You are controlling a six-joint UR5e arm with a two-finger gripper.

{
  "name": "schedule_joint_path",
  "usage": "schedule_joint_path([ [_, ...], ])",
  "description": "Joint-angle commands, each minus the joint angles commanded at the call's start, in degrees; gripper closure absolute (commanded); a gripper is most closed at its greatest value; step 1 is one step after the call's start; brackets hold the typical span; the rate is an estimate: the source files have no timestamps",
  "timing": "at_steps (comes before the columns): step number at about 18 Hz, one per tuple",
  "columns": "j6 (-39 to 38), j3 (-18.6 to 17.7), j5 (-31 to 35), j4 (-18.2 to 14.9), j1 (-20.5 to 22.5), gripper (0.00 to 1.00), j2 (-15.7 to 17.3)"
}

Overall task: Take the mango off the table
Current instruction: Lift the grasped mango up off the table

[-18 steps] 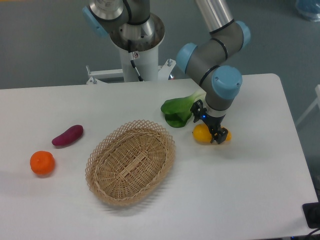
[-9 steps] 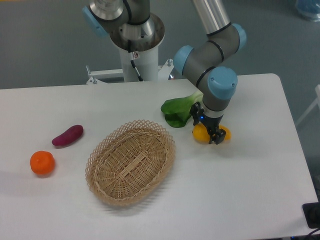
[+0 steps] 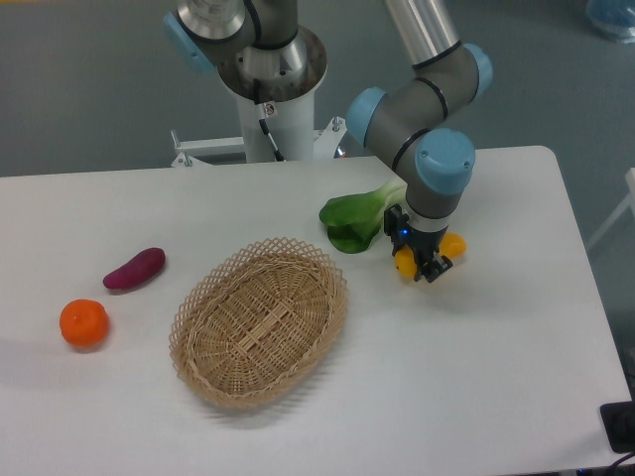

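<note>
The mango [image 3: 452,244] is a yellow-orange fruit at the right of the white table [image 3: 496,357], just right of the green leafy vegetable. My gripper [image 3: 425,266] points down and is shut on the mango across its middle. Yellow ends stick out on both sides of the black fingers. The fruit looks tilted, with its right end higher. Its middle is hidden by the gripper.
A green leafy vegetable [image 3: 352,218] lies just left of the gripper. A wicker basket [image 3: 259,321] stands in the middle. A purple sweet potato [image 3: 134,268] and a round orange [image 3: 83,323] lie at the left. The robot base [image 3: 268,94] is at the back edge.
The gripper has closed on the mango, and the mango has tilted, its right end now higher than before. Nothing else has moved.
</note>
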Motion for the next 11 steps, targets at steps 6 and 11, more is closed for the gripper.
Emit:
schedule_joint_path([
  [6, -5.35, 5.27, -0.09, -6.15, -0.09, 0.49, 0.0],
  [11, -7.46, 8.09, -0.09, -7.3, -0.09, 0.48, 0.0],
])
